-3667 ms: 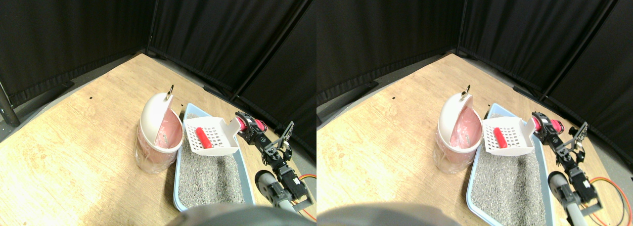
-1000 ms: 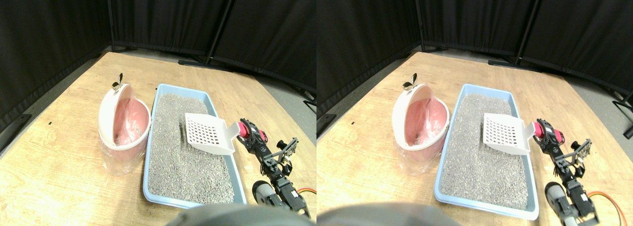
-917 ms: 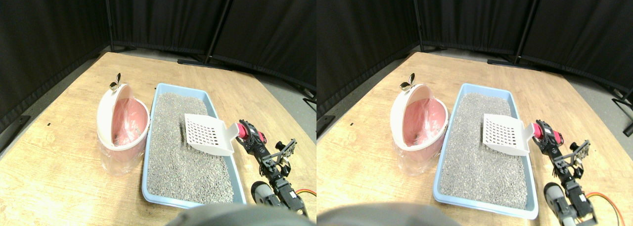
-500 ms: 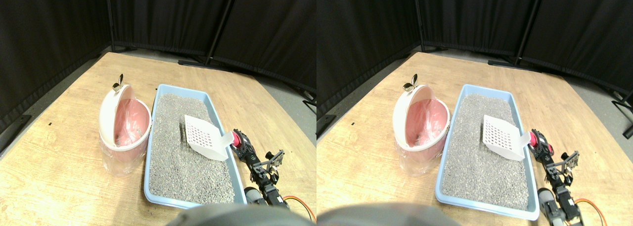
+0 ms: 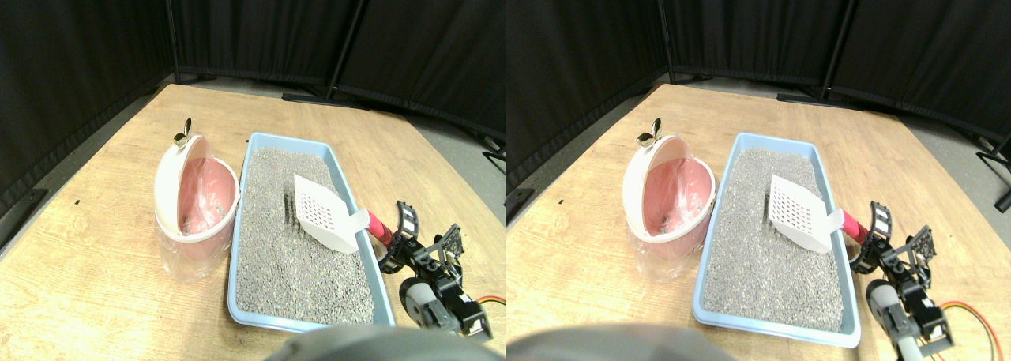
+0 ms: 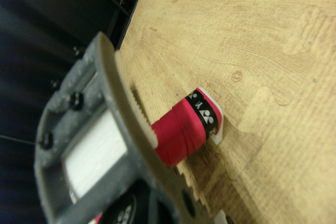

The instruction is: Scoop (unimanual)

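Stereo pair view gives me the white slotted scoop (image 5: 321,215) over the right side of the litter, its perforated blade tilted with the front edge down at the grey litter (image 5: 296,242); I cannot tell whether that edge touches the grains. Nothing lies on the blade that I can see. Its handle, wrapped in red tape (image 5: 378,232), runs back over the tray's right rim to my right gripper (image 5: 392,242). The jaws stand either side of that handle, but from this view I cannot tell whether they are pinching it.

On the wrist view I see the red wrap (image 6: 178,129) beside the dark toothed jaw frame, with a black band near the handle's end carrying a small white mark I cannot read, and a white end cap (image 6: 217,121) past it. The gap between the jaws is hidden there too.

The light blue tray (image 5: 246,193) holds the litter, which fills it nearly edge to edge. Just left of the tray stands the pink bin (image 5: 197,207), lined with a clear bag, its white swing lid tipped open. Everything sits on the wooden tabletop (image 5: 103,242), with black curtains (image 5: 261,29) behind.
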Robot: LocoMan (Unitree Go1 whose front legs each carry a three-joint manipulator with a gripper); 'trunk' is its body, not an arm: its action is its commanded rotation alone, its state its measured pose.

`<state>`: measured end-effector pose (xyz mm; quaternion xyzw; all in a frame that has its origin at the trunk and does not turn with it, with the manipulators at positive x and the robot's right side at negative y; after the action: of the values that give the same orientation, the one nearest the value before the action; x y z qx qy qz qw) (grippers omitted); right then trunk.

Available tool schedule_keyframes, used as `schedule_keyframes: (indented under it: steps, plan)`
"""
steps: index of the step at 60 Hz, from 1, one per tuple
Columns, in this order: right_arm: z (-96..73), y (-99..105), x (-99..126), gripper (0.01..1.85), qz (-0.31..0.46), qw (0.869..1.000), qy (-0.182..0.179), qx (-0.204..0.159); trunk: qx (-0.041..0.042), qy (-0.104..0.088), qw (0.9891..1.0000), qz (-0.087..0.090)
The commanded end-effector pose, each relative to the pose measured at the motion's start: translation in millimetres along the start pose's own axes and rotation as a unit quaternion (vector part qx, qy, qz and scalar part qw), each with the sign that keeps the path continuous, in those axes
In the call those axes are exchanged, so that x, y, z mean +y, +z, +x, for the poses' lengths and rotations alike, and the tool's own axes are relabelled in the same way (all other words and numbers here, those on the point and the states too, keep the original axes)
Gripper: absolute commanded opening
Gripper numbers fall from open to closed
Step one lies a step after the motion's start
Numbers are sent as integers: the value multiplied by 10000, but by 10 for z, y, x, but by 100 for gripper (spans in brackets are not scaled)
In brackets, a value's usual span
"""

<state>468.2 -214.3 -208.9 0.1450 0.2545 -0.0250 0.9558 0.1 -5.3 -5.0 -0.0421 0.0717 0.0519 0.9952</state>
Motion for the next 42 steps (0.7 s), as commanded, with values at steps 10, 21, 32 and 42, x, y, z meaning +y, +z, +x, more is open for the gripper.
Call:
schedule_keyframes:
  steps: [10,21,32,42]
  plan:
    - [-486,307,139,119,1,9931,768,-885,-39,-105,9999,-8]
    - [-700,354,124,46,-265,9773,1256,-1686,-41,-261,9996,70]
    - [-724,269,71,5,-266,9723,1222,-1974,-26,-388,9992,112]
    - [-727,103,26,5,-662,9587,1444,-2360,-5,-477,9988,123]
